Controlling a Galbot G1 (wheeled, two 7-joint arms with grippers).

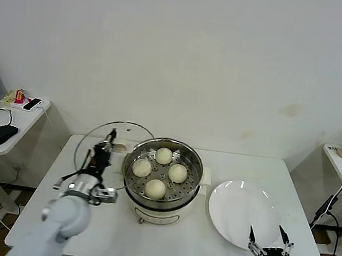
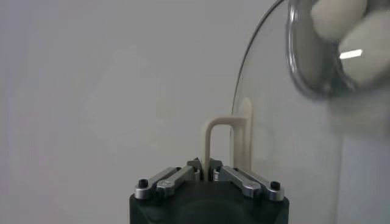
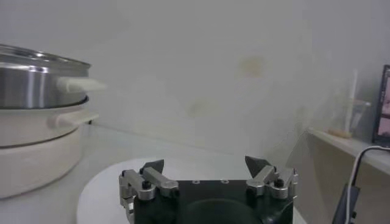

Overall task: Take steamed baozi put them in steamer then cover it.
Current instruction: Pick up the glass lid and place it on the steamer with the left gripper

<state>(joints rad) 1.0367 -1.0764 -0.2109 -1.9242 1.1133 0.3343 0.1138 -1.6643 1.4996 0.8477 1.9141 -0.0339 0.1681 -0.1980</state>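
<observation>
On white table (image 1: 302,181) — steamer (image 1: 160,195), plate (image 1: 239,211)

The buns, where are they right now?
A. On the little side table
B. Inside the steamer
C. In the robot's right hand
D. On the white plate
B: all four buns sit on the steamer's tray, while the plate is bare and the right hand is open and holds nothing.

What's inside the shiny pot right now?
Four white buns sit on the holed tray inside the pot, which has no lid on. What lies under the tray is hidden.
</observation>
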